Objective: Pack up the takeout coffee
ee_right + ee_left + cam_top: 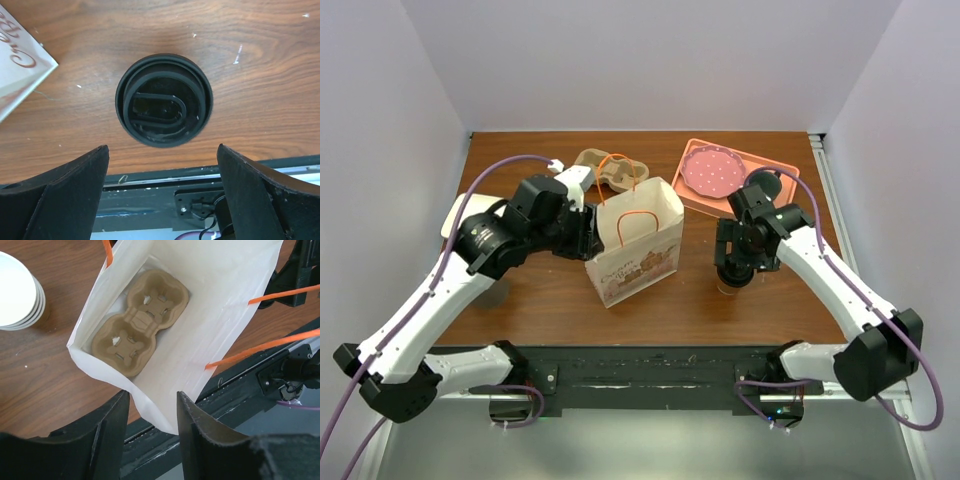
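Standing near cursive-lettered bag (pixel 20 65): takeout coffee (pixel 164 100).

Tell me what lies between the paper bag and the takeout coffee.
Only bare table between paper bag and takeout coffee, shown in the right wrist view.

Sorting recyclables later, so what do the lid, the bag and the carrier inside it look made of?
Lid: black plastic, probably; smooth, faint sheen, moulded ridges. Bag: white paper, matte, creased folds. Carrier: brown moulded pulp, it seems; rough, matte.
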`<state>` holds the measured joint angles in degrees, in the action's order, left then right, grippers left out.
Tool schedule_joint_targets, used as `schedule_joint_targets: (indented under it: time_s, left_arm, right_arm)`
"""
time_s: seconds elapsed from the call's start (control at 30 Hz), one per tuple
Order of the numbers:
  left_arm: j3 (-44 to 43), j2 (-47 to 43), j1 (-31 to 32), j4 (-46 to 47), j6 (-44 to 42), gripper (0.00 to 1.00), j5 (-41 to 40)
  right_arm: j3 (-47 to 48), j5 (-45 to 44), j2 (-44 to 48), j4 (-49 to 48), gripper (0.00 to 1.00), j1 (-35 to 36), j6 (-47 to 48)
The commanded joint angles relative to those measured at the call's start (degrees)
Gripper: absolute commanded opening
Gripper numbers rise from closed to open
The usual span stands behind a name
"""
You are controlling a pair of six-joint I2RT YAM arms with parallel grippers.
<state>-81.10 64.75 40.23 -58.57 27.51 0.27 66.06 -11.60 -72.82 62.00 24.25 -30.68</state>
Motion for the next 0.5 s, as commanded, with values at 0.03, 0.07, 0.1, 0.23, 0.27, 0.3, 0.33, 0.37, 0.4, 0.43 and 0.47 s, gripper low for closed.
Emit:
schedule_joint_targets:
  time_s: [0.03,0.07,0.1,0.23,0.27,0.3,0.33,0.37,0.4,0.43,0.47]
  left_arm:
    - [-0.9,-2.1,-0.3,-0.7,0.5,0.53,-2.3]
    - [-1.0,-2.2,-0.2,-1.0,0.4,0.54,-2.4]
    - [-1.0,-2.3,-0.2,-1.2,0.5,0.56,-2.6]
    - [-1.3,-3.2,-0.2,-1.8,0.8,0.58,-3.4]
    - [-1.3,-3.4,-0.3,-2.1,1.1,0.58,-3.6]
    - [-1.4,-3.4,-0.3,-2.2,1.1,0.58,-3.9]
    - [-1.6,-3.6,-0.3,-2.3,1.1,0.58,-4.0]
    - [-1.7,-3.6,-0.3,-2.4,1.4,0.59,-4.1]
    - [-1.8,-3.7,-0.3,-2.5,1.5,0.59,-4.2]
    - [-1.7,-3.7,-0.2,-2.6,1.6,0.59,-4.3]
    - [-1.7,-3.7,-0.3,-2.7,1.8,0.59,-4.3]
  right_arm:
    - [-0.4,1.1,-2.4,-3.8,0.93,-0.2,4.5]
    - [-0.4,0.8,-2.9,-4.0,0.93,-0.3,4.7]
    - [-0.5,0.3,-3.3,-4.3,0.93,-0.2,4.9]
    - [-1.0,-0.4,-5.0,-5.4,0.93,-0.2,6.2]
    - [-1.2,-0.4,-5.5,-5.7,0.93,-0.3,6.4]
    - [-1.5,-0.4,-5.8,-6.3,0.93,-0.2,6.8]
    - [-1.5,-0.4,-6.1,-6.4,0.93,-0.3,6.9]
    - [-1.6,-0.4,-6.6,-6.4,0.93,-0.2,7.1]
    - [-1.6,-0.4,-6.8,-6.5,0.92,-0.2,7.1]
    - [-1.6,-0.3,-7.0,-6.6,0.91,-0.3,7.3]
    - [-1.8,-0.4,-7.0,-6.8,0.9,-0.3,7.4]
